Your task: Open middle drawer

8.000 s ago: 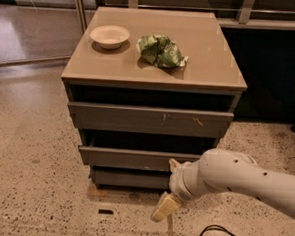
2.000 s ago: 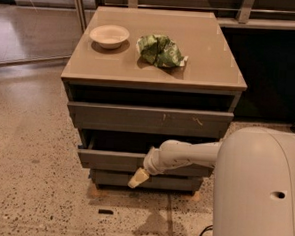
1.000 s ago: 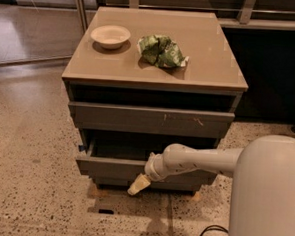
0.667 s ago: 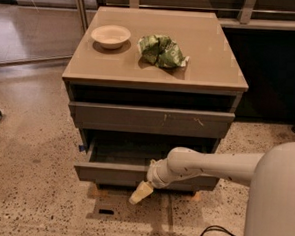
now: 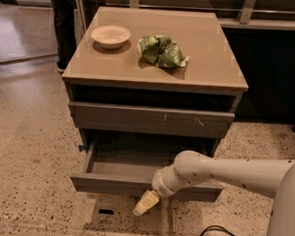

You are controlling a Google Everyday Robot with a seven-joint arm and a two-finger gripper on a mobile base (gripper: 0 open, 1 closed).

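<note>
At the far left, a standing person's dark legs (image 5: 61,19) show behind the cabinet (image 5: 215,69). On its tan top sit a pale bowl (image 5: 111,35) and, just to the right of it, a crumpled green wrapper (image 5: 161,51); the two are near each other but apart. Below the top is a dark open gap, then the upper drawer front (image 5: 112,118), grey-brown with pale scratches right of its centre, set flush in the frame. Under that, the middle drawer (image 5: 103,183) stands pulled out toward the camera: wide and shallow, with a flat, handleless grey-brown front panel and a smooth grey inside that looks bare where it shows. The gripper (image 5: 146,202) is at the drawer's front, a little right of the panel's middle. Its pale yellowish tip slants down and to the left, just under the panel's lower edge and above the speckled floor (image 5: 28,183). The gripper is open. The wrist behind it overlaps the front panel, and the white arm (image 5: 234,173) reaches in from the right across the drawer's right half. A black cable (image 5: 219,231) loops on the floor at lower right.
</note>
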